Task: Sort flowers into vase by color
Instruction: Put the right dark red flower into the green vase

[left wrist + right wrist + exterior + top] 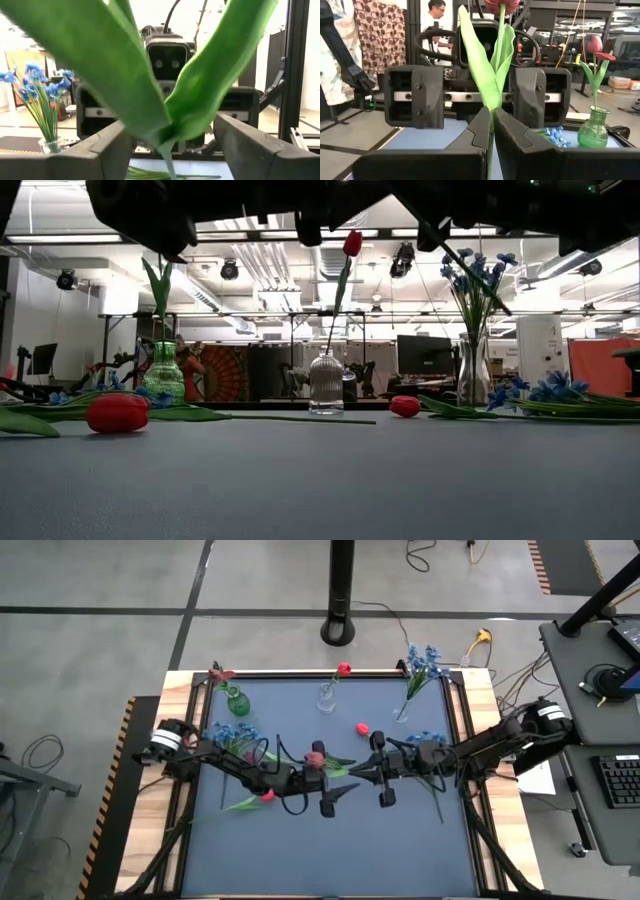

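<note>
A dark maroon flower [501, 5] with long green leaves [485, 65] is between my two grippers over the middle of the table. My right gripper [492, 112] comes from the table's right and is shut on its stem. My left gripper [170, 135] faces it from the left, open. Its fingers stand on either side of the stem [167, 160] and leaves without touching. In the high view the bloom [316, 755] shows beside the left gripper [335, 780]. Loose flowers lie on the table: red tulips [362, 727] [267, 796] and blue bunches [232, 732] [430, 738]. My right gripper pinches the flower's thin green stem [491, 117] just below the leaves, between its two fingers [515, 132]. The fingers come in level from the table's right and lie across the stem. The flower leans well over to the left in the hold, bloom on top, lifted clear of the table.
Three vases stand along the far edge: a green one [235, 700] with a maroon flower [218, 672], a clear one [327, 697] with a red tulip [344, 668], and a clear one [402, 712] with blue blossoms [425, 662]. A person [436, 17] stands beyond the table.
</note>
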`<act>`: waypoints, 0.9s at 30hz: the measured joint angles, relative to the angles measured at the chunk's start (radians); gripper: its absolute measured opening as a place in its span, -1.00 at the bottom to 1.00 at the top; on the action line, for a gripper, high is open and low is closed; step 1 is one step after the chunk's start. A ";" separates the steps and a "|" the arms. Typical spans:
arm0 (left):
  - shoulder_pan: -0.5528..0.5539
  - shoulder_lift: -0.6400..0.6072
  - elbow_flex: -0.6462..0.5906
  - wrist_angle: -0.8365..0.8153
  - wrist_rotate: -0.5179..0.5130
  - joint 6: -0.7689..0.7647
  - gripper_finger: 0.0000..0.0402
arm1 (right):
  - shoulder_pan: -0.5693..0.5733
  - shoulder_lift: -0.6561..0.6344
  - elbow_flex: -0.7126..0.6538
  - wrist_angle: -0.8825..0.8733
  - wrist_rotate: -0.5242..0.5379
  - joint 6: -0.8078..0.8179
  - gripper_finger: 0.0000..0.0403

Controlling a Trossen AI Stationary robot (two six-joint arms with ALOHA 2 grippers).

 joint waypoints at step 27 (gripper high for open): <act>-0.016 -0.002 -0.019 0.072 -0.061 0.055 -0.87 | 0.000 0.007 0.003 0.007 0.003 0.000 -0.94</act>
